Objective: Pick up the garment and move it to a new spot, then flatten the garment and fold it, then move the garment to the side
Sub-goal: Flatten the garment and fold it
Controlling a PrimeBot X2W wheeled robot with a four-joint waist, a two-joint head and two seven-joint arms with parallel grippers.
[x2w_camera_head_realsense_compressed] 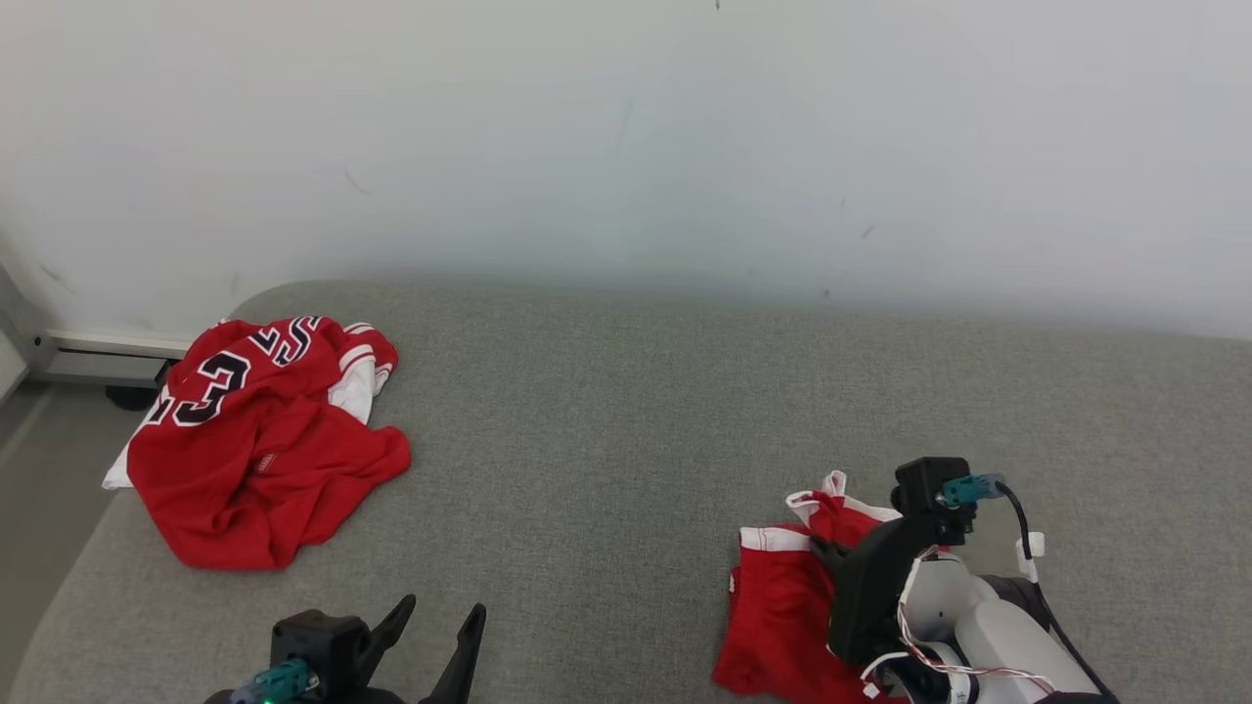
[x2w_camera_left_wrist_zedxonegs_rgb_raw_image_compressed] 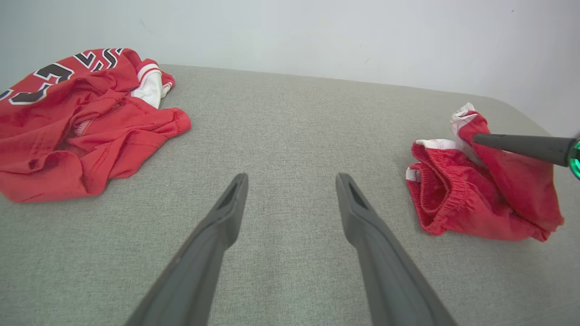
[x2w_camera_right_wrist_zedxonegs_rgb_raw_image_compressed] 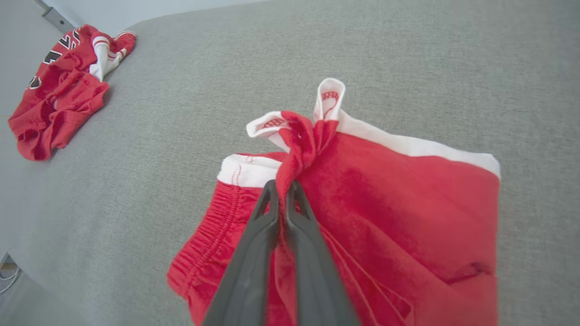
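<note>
Here, in the head view, the crumpled red shorts with white trim (x2w_camera_head_realsense_compressed: pixel 773 606) lie at the near right of the grey woven padded surface (x2w_camera_head_realsense_compressed: pixel 626 420). The right gripper (x2w_camera_head_realsense_compressed: pixel 822 550) reaches into their upper edge. The left gripper (x2w_camera_head_realsense_compressed: pixel 442 608) waits at the near left, its fingers apart and nothing between them. A rumpled red jersey with black numerals (x2w_camera_head_realsense_compressed: pixel 254 460) sits well apart at the far left corner. Behind the surface rises a plain pale wall (x2w_camera_head_realsense_compressed: pixel 626 137), with a grey rail (x2w_camera_head_realsense_compressed: pixel 108 357) at its foot on the left.

From the left wrist, the spread fingers point over bare fabric between the two garments. The shorts (x2w_camera_left_wrist_zedxonegs_rgb_raw_image_compressed: pixel 462 208) are off to the right, with one dark finger of the other arm laid into their top fold.

From the right wrist, the two fingers are pressed together on a bunched ridge of red cloth near the white-edged hem, and the rest of the shorts sags onto the surface.

I judge this the folding step. The next move calls for the right gripper to let go of the cloth, then close again for a new grip.
</note>
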